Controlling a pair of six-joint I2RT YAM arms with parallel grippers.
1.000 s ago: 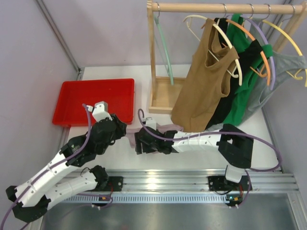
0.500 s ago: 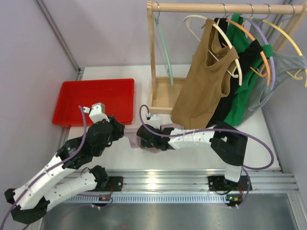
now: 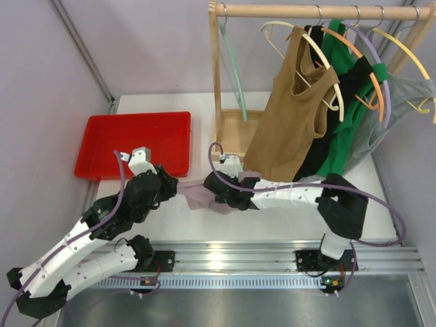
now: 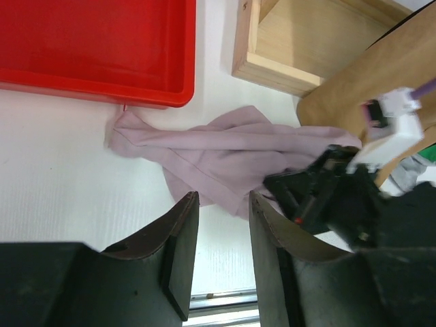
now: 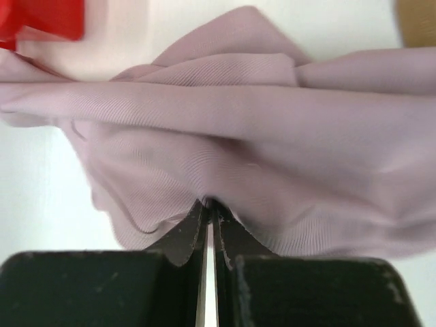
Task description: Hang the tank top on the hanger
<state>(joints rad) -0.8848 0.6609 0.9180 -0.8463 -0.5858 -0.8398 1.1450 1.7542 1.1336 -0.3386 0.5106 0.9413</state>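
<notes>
While the tank top [image 4: 225, 153] lies crumpled in the near half of the table [image 4: 54, 191], just off the near right corner of the red tray [image 4: 95, 41] and in front of the wooden rack [image 4: 272, 68], the right hand [image 5: 208, 203] is pinched tight on a fold of its right part. The left hand [image 4: 221, 197] hangs with jaws parted and nothing between them, the fabric just beyond its fingertips. The hanger [image 3: 231, 65] hangs on the wooden rack toward the far edge, well apart from both hands.

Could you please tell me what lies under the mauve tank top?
Only the white table shows around the tank top, which lies bunched on it. The right gripper is shut on a fold near its edge. Whatever the cloth covers cannot be seen.
</notes>
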